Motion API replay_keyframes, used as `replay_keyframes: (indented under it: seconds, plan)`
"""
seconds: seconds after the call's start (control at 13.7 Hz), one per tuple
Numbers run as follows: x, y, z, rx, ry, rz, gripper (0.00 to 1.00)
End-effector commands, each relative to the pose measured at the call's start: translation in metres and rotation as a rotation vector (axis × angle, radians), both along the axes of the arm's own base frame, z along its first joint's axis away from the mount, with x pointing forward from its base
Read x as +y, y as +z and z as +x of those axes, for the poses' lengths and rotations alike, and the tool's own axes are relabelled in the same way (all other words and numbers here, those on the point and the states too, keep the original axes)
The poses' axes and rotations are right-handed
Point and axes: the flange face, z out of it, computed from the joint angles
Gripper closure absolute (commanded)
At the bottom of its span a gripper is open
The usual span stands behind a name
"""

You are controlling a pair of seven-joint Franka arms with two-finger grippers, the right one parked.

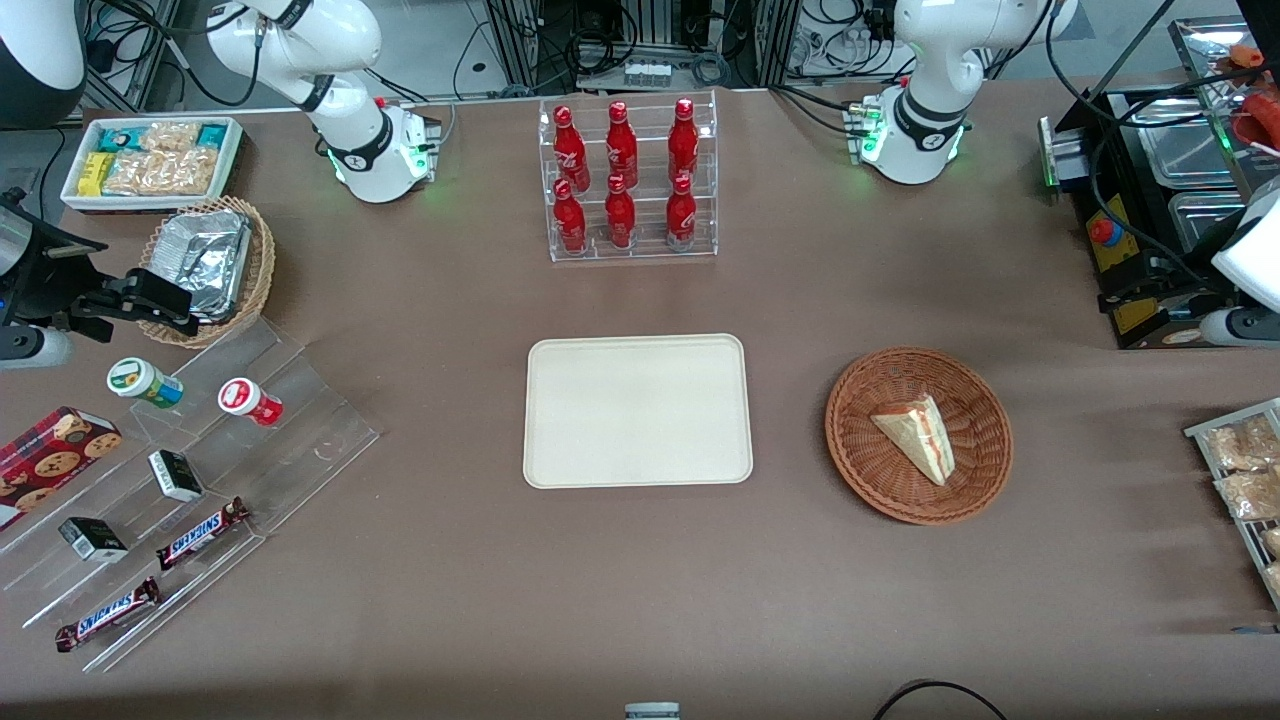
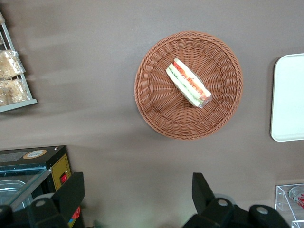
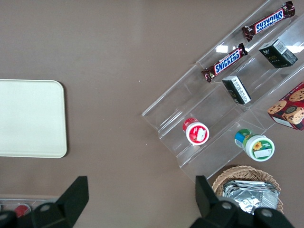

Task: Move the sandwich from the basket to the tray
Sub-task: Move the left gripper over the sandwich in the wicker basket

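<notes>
The sandwich (image 1: pixel 920 435) (image 2: pixel 188 83), a white bread wedge with red and green filling, lies in the reddish-brown woven basket (image 1: pixel 860 455) (image 2: pixel 152 95). Beside the basket, toward the parked arm's end, the cream-white tray (image 1: pixel 638 410) (image 2: pixel 289 97) lies flat with nothing on it. My gripper (image 2: pixel 137 194) hangs open high above the bare table, farther from the front camera than the basket and near the black equipment. Nothing is between its black fingers (image 2: pixel 71 190).
A clear rack of red bottles (image 1: pixel 627 180) stands farther from the front camera than the tray. Black equipment (image 1: pixel 1150 250) and a wire rack of snack packets (image 1: pixel 1245 470) sit at the working arm's end. Clear stepped shelves with snacks (image 1: pixel 180 480) and a tan foil-packet basket (image 1: pixel 215 265) are at the parked arm's end.
</notes>
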Motion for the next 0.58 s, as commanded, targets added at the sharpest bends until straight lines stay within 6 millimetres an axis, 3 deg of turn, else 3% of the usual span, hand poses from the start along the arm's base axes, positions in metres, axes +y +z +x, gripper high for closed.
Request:
replay_keyframes:
  seconds: [0.0,0.15,0.51]
  plan:
    - [-0.003,0.002,0.003,0.004,0.007,0.000,0.00]
    - [-0.005,-0.011,0.010,0.018,0.014,0.010,0.00]
    - [-0.036,-0.090,0.041,0.029,0.245,0.046,0.00]
